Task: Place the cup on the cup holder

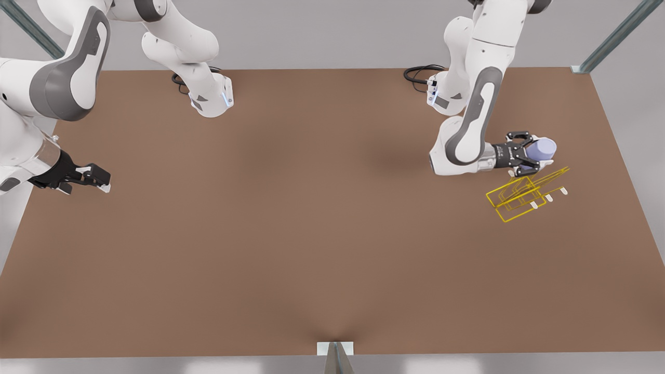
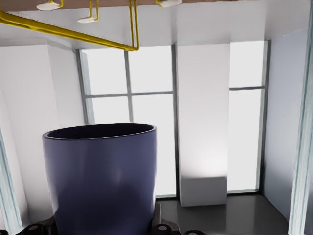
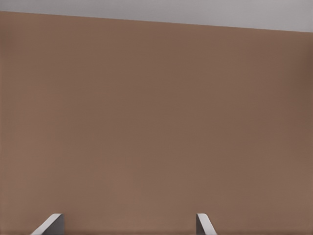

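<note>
The left gripper, on the arm at the front view's right, is closed around the base of the cup, which it holds upside down with the open mouth facing down, toward the table. The cup is clear of the table and sits just above the far edge of the cup holder, close to the upper wires but, as far as can be judged, not touching them. In the left wrist view the cup fills the lower foreground, and the holder's yellow wires and white prong tips lie beyond its rim. Judged risks: the holder is a light wire frame standing free on the table, so a cup wall or finger catching a loop could push or tip it. The prongs are thin and slanted; if the mouth is not lined up with a tip, the rim may strike it and deflect. Release before a prong is well inside the cup could let it roll off onto the table. The right gripper waits well apart at the front view's left, fingers spread and empty; its fingertips show over bare table.
</note>
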